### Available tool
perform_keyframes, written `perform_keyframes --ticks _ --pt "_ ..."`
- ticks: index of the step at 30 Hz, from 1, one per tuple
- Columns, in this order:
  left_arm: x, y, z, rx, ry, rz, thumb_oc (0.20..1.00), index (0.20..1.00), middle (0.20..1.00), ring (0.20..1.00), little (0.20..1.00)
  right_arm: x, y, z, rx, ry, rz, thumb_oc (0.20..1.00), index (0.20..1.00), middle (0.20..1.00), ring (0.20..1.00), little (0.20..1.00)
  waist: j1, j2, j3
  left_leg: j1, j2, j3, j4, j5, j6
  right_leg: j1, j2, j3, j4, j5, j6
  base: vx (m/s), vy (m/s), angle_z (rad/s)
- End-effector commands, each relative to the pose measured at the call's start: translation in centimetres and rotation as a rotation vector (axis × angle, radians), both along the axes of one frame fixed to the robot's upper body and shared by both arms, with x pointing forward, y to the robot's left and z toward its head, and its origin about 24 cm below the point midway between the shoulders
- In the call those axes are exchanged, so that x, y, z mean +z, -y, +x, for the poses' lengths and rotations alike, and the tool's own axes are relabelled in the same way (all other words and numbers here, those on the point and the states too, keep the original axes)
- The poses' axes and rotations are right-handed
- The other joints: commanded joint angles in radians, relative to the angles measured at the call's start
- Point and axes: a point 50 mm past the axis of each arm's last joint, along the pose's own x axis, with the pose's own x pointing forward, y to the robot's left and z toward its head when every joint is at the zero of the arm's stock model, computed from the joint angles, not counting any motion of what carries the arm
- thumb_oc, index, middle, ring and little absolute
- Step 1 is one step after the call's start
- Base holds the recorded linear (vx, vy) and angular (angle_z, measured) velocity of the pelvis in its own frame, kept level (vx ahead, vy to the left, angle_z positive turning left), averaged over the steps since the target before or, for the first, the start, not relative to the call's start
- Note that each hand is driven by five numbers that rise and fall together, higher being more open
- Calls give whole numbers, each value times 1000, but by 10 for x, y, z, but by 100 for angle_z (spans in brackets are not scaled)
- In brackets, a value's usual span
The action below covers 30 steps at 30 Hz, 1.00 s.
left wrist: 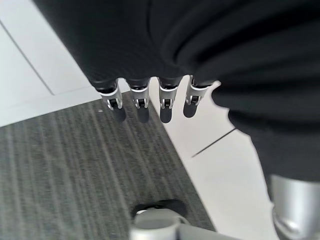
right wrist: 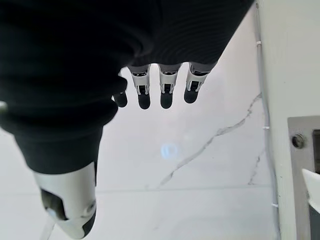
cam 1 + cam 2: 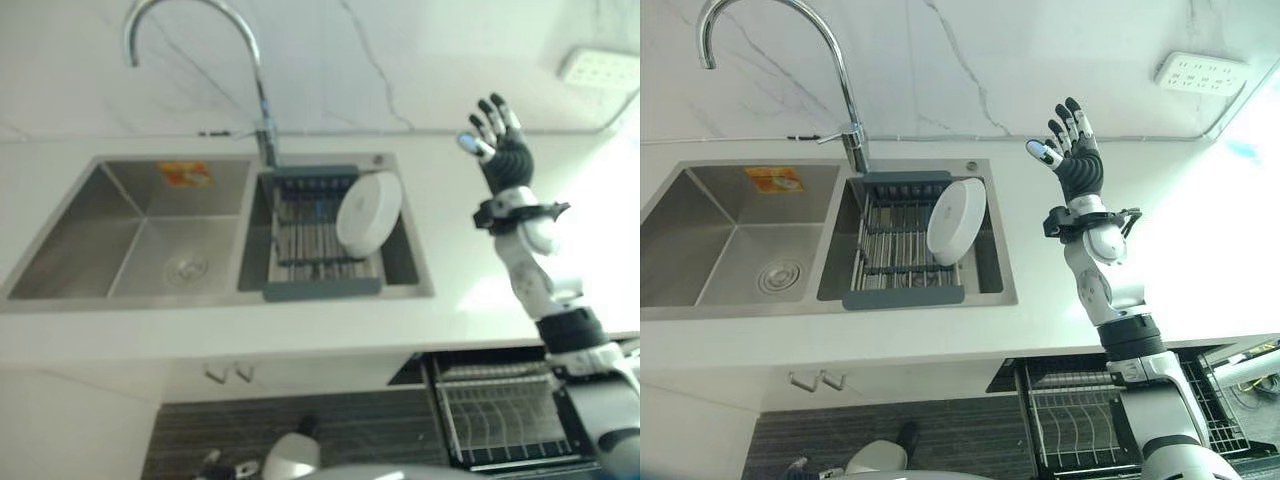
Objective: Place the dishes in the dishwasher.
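While raised, right hand point(image 3: 1072, 152) fingers point(image 2: 167, 93) spread, empty, left hand point(image 1: 150, 95) loose

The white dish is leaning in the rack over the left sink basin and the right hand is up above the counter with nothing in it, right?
Not quite. In the right eye view the white dish leans in the rack over the right basin, not the left. The right hand is indeed raised above the counter, empty.

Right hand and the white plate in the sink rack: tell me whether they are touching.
Apart. In the right eye view the right hand is raised with open fingers over the countertop, and bare counter separates it from the white plate leaning in the rack.
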Motion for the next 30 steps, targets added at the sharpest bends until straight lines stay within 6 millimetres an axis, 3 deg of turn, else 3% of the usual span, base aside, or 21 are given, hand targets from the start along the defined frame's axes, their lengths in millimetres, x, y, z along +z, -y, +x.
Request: perform_keyframes --ticks 1,8,15,30 --pt "2 -8 6 -25 -2 2 1000 1000 1000 1000 1000 29 14 2 -31 87 3 1000 1000 1000 1000 1000 25 43 -44 6 70 57 7 -29 -17 -7 -20 -28 15 9 7 56 -5 22" --pt "7 -4 20 -79 60 -24 1000 1000 1000 1000 1000 9 17 8 -18 -1 72 1000 1000 1000 1000 1000 33 48 -34 4 63 49 7 -26 -14 -2 -27 -36 17 12 11 30 -1 8" --pt "4 -2 16 -75 37 -20 1000 1000 1000 1000 1000 -30 -13 5 90 -115 187 1000 1000 1000 1000 1000 23 52 -26 3 68 64 7 -23 -13 -9 -29 -29 17 17 11 3 0 1" --pt "4 -2 15 -65 43 -22 1000 1000 1000 1000 1000 -57 -31 -2 134 -193 209 1000 1000 1000 1000 1000 14 59 -17 0 73 76 7 -22 -12 -24 -31 -21 28 14 11 0 0 0"
